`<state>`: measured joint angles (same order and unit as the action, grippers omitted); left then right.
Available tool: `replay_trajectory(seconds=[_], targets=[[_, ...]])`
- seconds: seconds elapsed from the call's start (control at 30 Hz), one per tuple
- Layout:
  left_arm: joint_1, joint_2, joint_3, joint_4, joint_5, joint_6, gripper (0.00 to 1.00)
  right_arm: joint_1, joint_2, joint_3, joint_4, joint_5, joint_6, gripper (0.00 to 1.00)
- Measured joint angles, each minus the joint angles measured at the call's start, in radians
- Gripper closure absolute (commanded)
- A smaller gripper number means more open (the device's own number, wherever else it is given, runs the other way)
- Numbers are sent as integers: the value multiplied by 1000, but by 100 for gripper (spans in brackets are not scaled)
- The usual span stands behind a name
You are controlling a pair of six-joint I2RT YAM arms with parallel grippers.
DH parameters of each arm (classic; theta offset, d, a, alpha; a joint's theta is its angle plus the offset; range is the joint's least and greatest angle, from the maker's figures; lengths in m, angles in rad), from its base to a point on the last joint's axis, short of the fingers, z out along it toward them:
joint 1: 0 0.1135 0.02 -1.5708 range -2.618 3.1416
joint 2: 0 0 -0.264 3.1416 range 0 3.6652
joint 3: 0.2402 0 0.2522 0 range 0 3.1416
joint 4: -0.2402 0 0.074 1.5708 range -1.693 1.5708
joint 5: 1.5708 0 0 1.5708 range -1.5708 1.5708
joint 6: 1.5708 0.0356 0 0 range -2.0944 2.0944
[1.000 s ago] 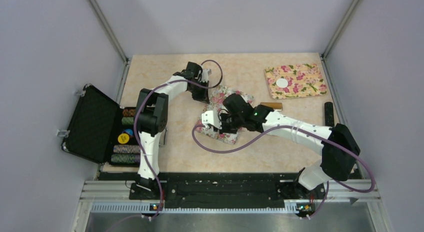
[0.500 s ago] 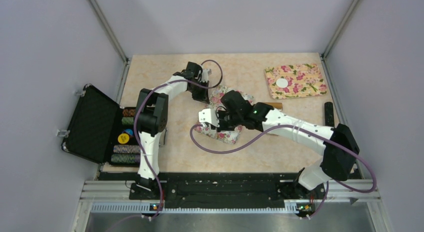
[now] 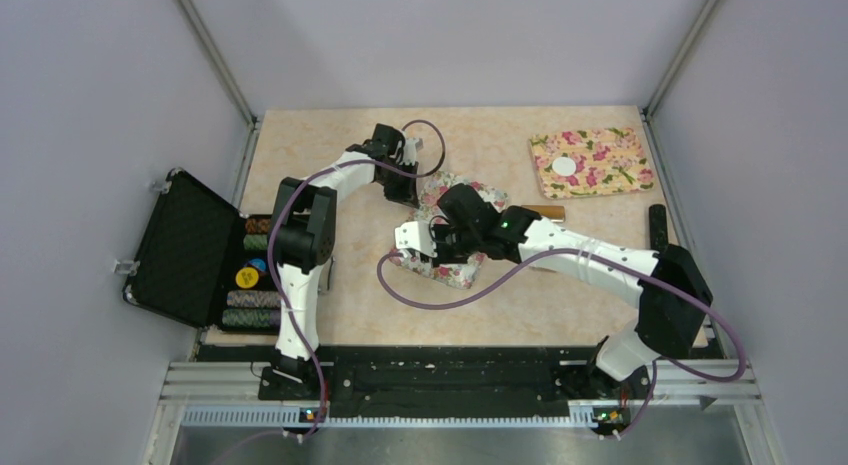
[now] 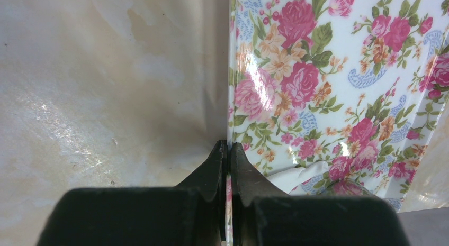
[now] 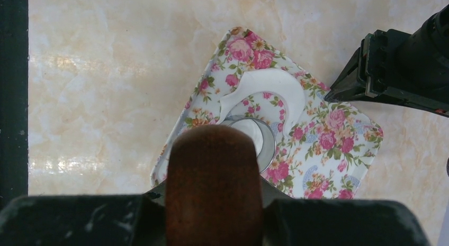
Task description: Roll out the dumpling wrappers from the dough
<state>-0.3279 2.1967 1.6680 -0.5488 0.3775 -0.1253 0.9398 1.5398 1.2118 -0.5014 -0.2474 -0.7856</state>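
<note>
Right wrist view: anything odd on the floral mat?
The dough is a crescent, not a round disc, curving round a metal cutter. The mat lies skewed on the table, its edge pinched by the left gripper.

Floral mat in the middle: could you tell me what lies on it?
A curved white dough strip and a round metal cutter; the brown handle hides its near side.
</note>
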Motion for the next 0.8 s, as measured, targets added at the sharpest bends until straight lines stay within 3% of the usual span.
replay_trajectory(seconds=[0.8], targets=[[0, 0, 0, 0, 0, 0, 100, 0, 14, -41, 43, 14, -18, 100]])
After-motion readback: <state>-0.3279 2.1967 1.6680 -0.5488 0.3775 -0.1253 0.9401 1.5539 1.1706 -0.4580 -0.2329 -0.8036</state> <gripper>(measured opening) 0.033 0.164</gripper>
